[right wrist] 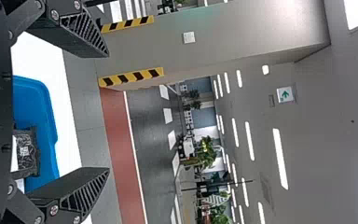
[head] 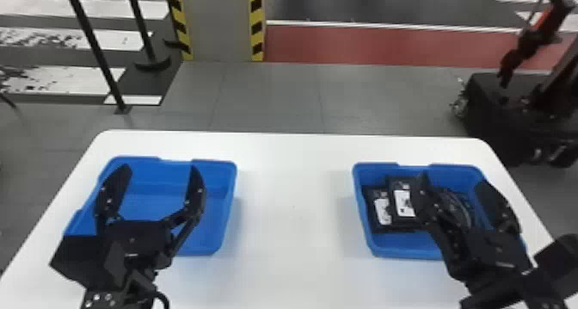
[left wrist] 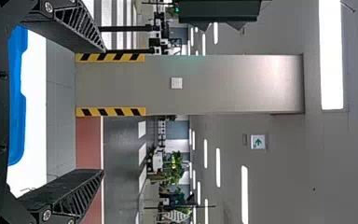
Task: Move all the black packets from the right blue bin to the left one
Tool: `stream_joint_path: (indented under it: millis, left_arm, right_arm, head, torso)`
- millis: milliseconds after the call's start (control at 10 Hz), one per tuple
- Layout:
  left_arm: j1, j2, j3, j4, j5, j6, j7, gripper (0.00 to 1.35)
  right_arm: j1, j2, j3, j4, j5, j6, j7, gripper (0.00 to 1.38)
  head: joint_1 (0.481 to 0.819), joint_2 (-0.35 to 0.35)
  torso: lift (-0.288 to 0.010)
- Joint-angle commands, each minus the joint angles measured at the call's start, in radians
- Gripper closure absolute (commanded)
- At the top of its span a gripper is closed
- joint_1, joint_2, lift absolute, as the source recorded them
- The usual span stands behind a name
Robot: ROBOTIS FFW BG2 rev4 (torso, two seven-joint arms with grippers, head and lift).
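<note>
One grey pillar point(head: 219, 24) with two yellow-and-black striped edges stood beyond one white desk point(head: 292, 209); one dark machine point(head: 494, 110) sat on the floor past the desk's right far corner. Two dark poles point(head: 92, 45) rose at the far left. Two bins were on the desk, well apart: the left blue bin point(head: 231, 196) and the right blue bin point(head: 365, 233). Each had one tool over it, the left tool point(head: 159, 168) and the right tool point(head: 452, 181), both with two fingers spread wide. At least three black packets point(head: 382, 209) lay in the right bin, two overlapping, labels showing; the right tool blocked the view of others, so the full count couldn't be told.
</note>
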State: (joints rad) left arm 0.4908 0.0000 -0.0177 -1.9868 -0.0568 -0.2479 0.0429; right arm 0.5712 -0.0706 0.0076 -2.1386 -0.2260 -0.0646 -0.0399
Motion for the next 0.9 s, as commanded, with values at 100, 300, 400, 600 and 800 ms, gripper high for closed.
stream_joint_path:
  millis: [100, 300, 400, 600, 800]
  left_arm:
    - [0.0, -0.003, -0.002, 0.0, -0.001, 0.0, 0.0, 0.11]
    - [0.0, -0.003, -0.002, 0.0, -0.001, 0.002, 0.0, 0.11]
    - [0.0, -0.003, -0.001, 0.0, -0.001, 0.005, 0.0, 0.11]
    - [0.002, -0.003, -0.001, 0.0, 0.0, 0.01, 0.0, 0.11]
    - [0.007, -0.003, -0.001, 0.0, 0.002, 0.017, 0.0, 0.11]
  right_arm:
    - [0.001, 0.0, 0.0, 0.0, -0.001, 0.001, 0.0, 0.16]
    - [0.001, 0.0, 0.0, 0.0, -0.004, 0.001, 0.0, 0.16]
    - [0.003, 0.0, -0.001, -0.003, -0.006, 0.001, 0.0, 0.16]
    - [0.005, 0.0, -0.001, -0.003, -0.015, 0.011, -0.002, 0.16]
    - [-0.026, -0.002, -0.031, 0.039, -0.007, 0.074, -0.002, 0.16]
  head:
    - [0.695, -0.019]
    - [0.695, -0.02]
    - [0.695, -0.02]
    - [0.695, -0.02]
    - [0.695, -0.021]
  torso:
    - [-0.11]
    - [-0.11]
    - [-0.11]
    - [-0.11]
    - [-0.11]
